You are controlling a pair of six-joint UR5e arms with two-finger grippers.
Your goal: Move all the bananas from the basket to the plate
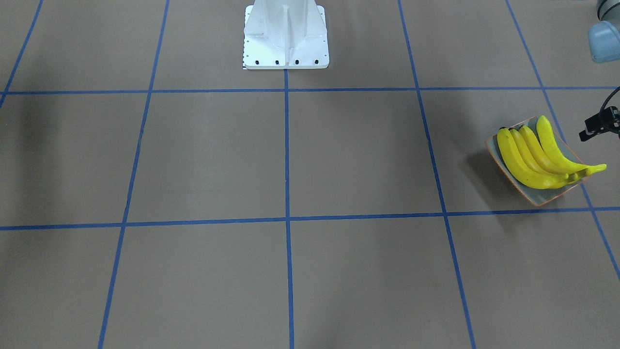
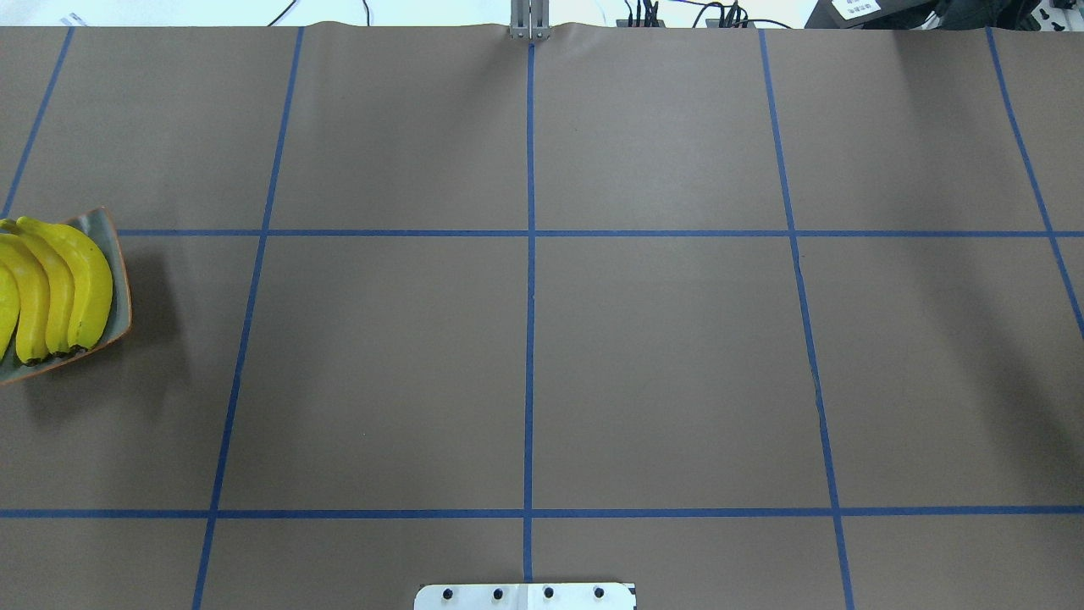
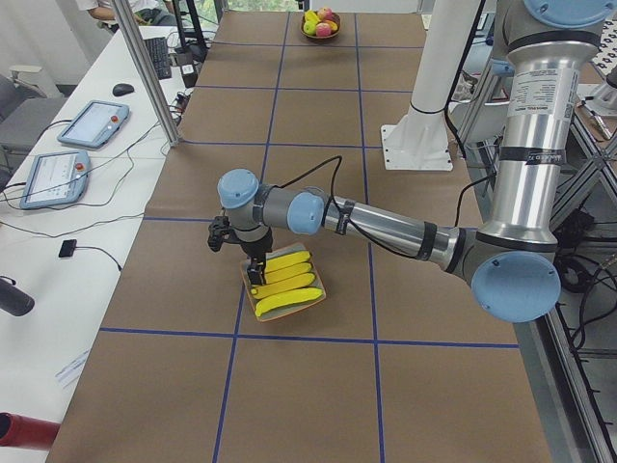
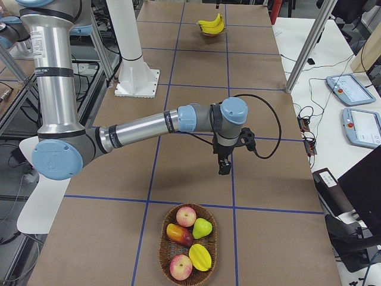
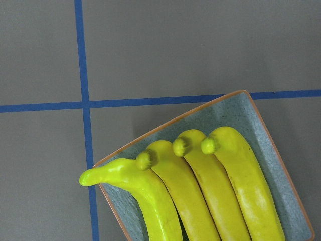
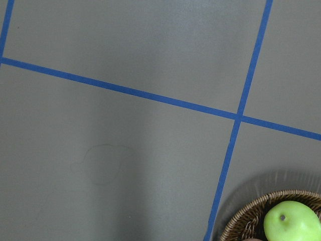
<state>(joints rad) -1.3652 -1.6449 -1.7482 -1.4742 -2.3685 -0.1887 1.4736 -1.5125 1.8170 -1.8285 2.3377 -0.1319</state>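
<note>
Front view: four bananas (image 1: 542,155) are counted, side by side on the plate (image 1: 542,198). Left-end view: the left gripper (image 3: 253,273) is seen just over the banana tips; its jaws cannot be judged. Right-end view: the right gripper (image 4: 224,167) is seen near a basket (image 4: 188,244) of five fruits; jaw state cannot be told. No writing is readable.

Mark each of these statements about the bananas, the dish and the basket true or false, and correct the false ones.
1. Four glossy yellow bananas lie side by side on the speckled grey-green dish. True.
2. A banana remains in the woven wicker basket. False: it holds apples, a green pear and other fruit, no banana.
3. The dish sits at the table's end on the robot's right. False: the left end.
4. The right gripper hangs above bare table beside the basket. True.
</note>
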